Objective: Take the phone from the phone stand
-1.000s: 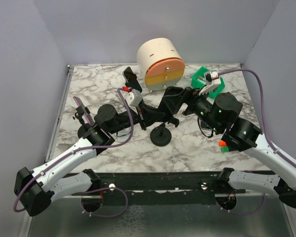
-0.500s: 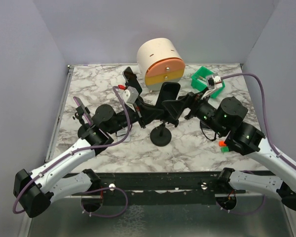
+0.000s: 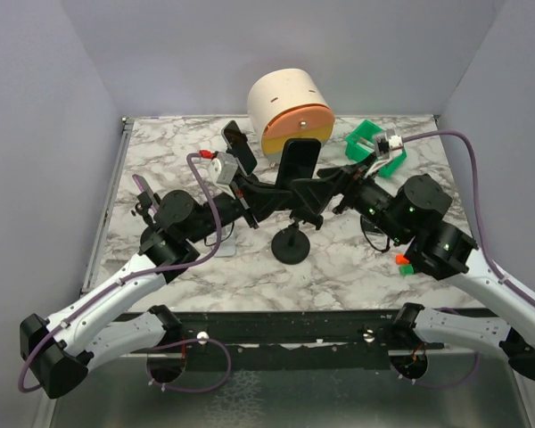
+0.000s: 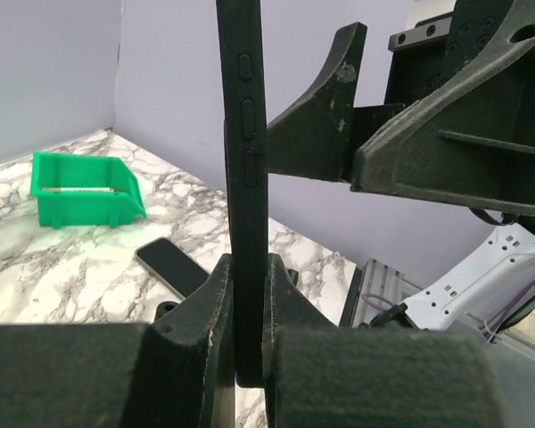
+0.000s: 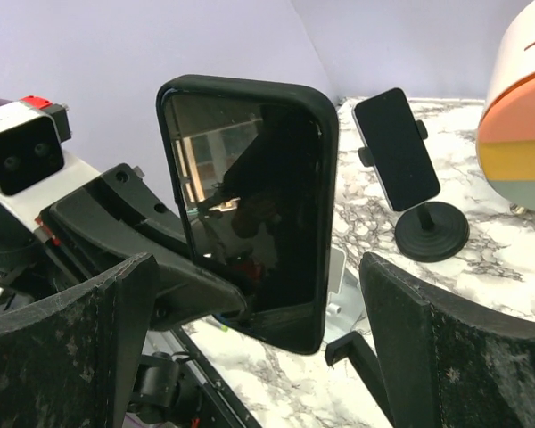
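Your left hand clamps phone upright by lower end, above stand; your right hand spread wide, flanking phone.

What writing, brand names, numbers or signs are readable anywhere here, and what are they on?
None can be read.
The black phone shows only a dark reflecting screen.
The second dark phone on its small stand, the cream and orange drum and the green plastic bin show no lettering.
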